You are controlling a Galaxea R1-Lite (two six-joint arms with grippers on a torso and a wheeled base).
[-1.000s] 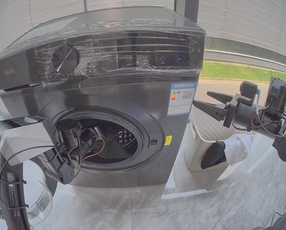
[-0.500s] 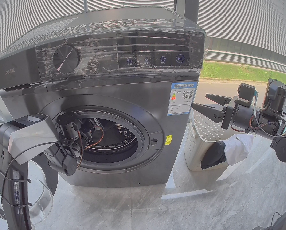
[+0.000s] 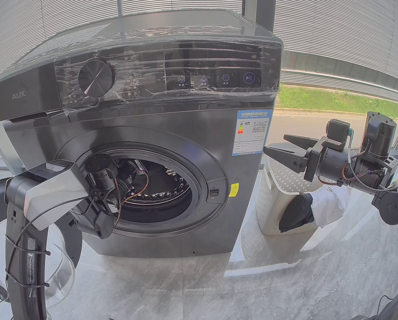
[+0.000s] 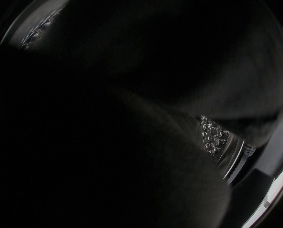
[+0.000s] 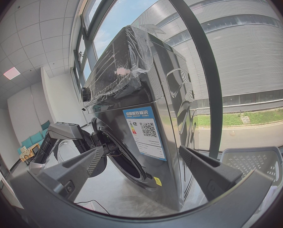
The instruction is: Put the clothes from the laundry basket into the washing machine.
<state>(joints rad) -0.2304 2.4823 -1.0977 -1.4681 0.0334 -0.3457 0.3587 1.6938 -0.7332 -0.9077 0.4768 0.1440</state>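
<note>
Right gripper (image 3: 275,143), jaws apart and empty, hangs near laundry basket (image 3: 270,205); clothes (image 3: 328,205) on its rim are not yet loaded. Left gripper (image 3: 136,181) is inside washing machine (image 3: 163,116) drum; grip state cannot be determined, view too dark.

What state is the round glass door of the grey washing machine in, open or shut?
Open. The round glass door hangs swung out at the left of the grey washing machine, leaving its drum opening uncovered.
</note>
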